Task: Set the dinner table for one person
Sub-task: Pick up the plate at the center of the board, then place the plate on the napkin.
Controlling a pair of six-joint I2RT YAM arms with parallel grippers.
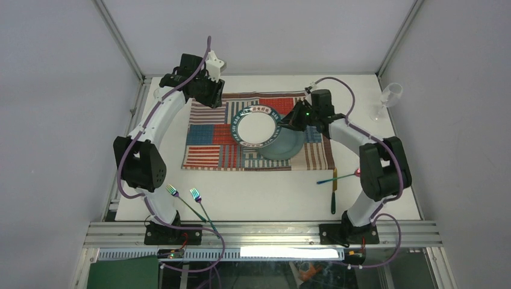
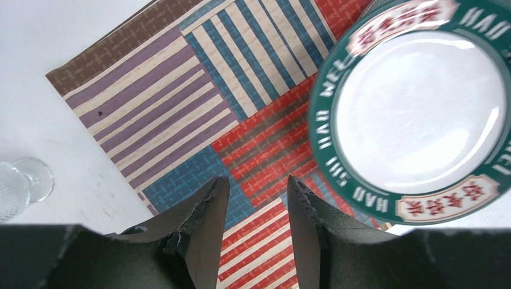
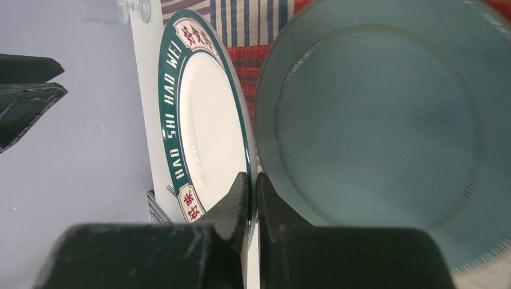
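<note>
your left gripper (image 2: 253, 191) hung half-open, empty, over the placemat (image 1: 208, 135) on the dinner table (image 1: 265, 195); your right gripper (image 3: 252, 183) pinched the green-rimmed plate (image 3: 208, 132) by its edge, tilted above the blue plate (image 1: 290, 146) — plate-stacking step, i judged — next it needed levelling and gentle lowering.

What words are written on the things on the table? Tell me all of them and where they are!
"HAO SHI": on the green rim of the white plate, lower stretch in the right wrist view.
"HAO WEI": same rim, upper stretch.
Red Chinese characters in the cream panels on that rim: too blurred to read.
No other writing shows.
</note>
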